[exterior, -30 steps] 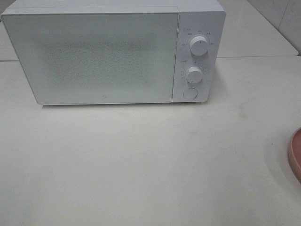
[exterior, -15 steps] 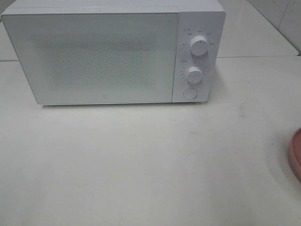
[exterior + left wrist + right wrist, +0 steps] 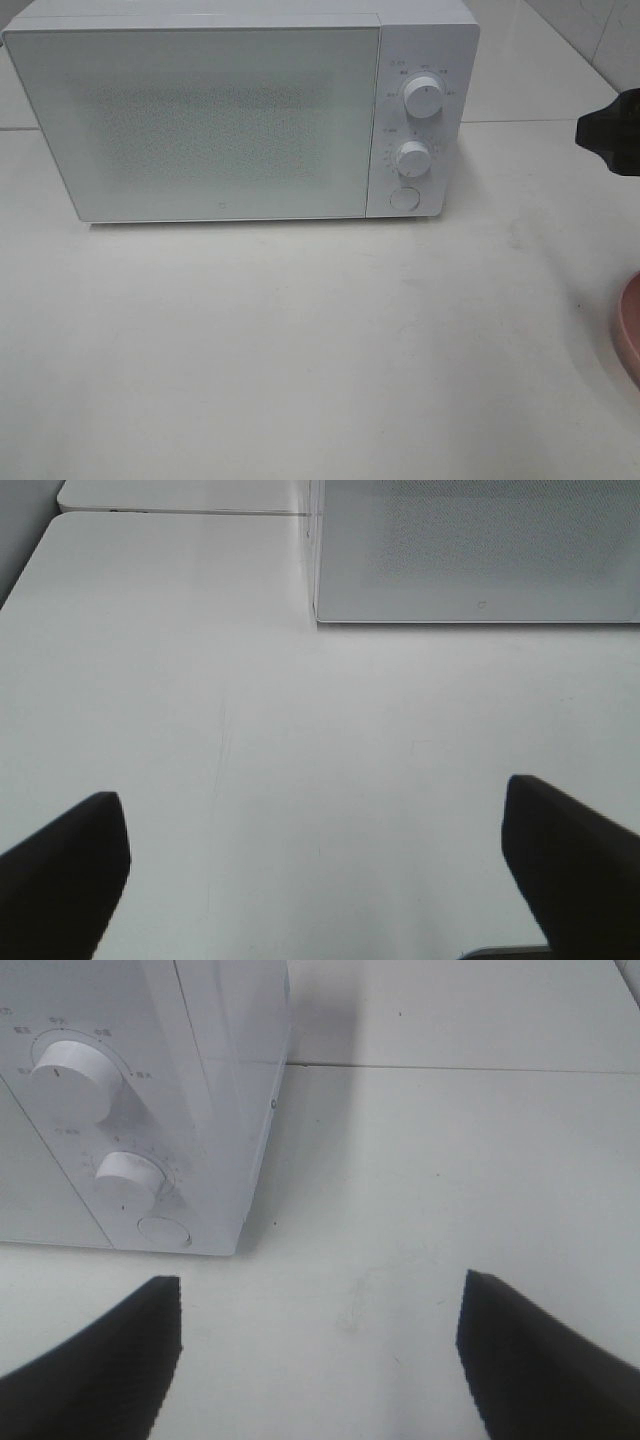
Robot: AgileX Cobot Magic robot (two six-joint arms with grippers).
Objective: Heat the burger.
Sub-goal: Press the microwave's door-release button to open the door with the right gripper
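The burger is out of view in every frame. A white microwave point(image 3: 220, 120) stands at the back of the table with its door shut. My left gripper point(image 3: 312, 792) is open over bare table in front of the microwave's point(image 3: 470, 550) left front corner, holding nothing. Facing the microwave's control panel point(image 3: 110, 1150) from its right side, my right gripper point(image 3: 320, 1282) is open and empty. A black part of my right arm point(image 3: 612, 130) shows at the right edge of the exterior view.
The panel carries an upper knob point(image 3: 424, 98), a lower knob point(image 3: 412, 156) and a round button point(image 3: 403, 198). The rim of a pink plate point(image 3: 630, 330) pokes in at the right edge. A seam between tabletops point(image 3: 450, 1065) runs behind the microwave.
A black part of my right arm has come into the exterior view at the right edge. The microwave and the plate rim have not moved.
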